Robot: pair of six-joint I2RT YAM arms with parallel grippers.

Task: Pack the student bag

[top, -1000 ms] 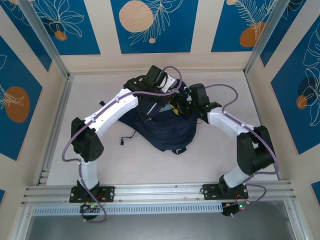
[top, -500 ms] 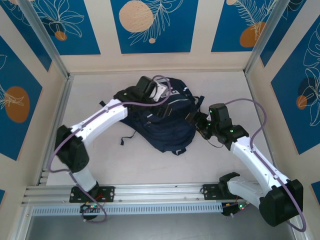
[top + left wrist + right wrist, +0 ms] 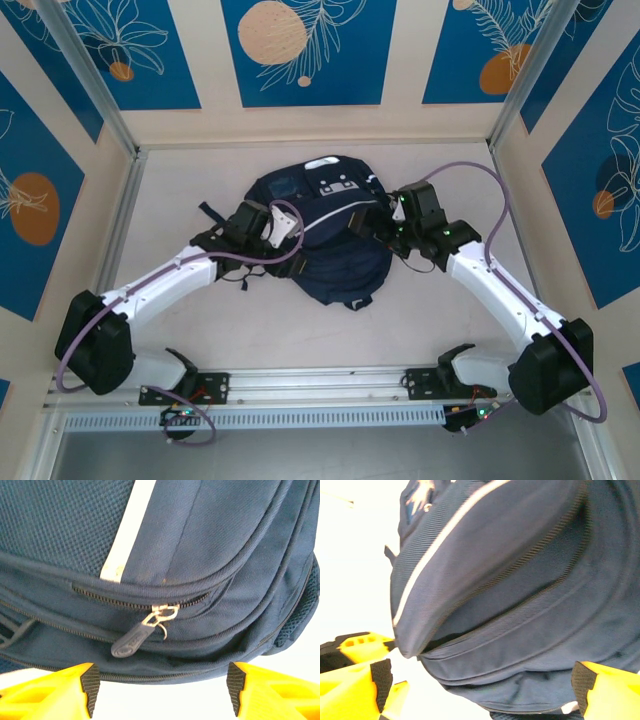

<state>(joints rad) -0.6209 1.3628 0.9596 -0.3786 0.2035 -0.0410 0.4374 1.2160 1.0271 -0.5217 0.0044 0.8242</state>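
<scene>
The student bag [image 3: 335,240], navy blue with a white stripe and white patches, lies flat in the middle of the table. My left gripper [image 3: 292,252] is at its left side, open, the yellow fingers [image 3: 90,687] wide apart and holding nothing. Just past them I see the bag's edge [image 3: 200,580] and a dark zipper pull [image 3: 131,641] hanging from a metal slider. My right gripper [image 3: 388,225] is at the bag's right side, open too [image 3: 480,680], with the bag's bulging side [image 3: 520,580] close in front. One zip there gapes a little [image 3: 445,641].
Loose dark straps [image 3: 245,280] trail from the bag's left side onto the pale table [image 3: 450,300]. Metal frame posts and patterned walls close in the back and both sides. The other arm's yellow finger [image 3: 357,647] shows at the left of the right wrist view.
Both grippers have come off the top of the bag and opened. The left arm drew back toward the near left; the right swung out, then returned to the bag's right side.
</scene>
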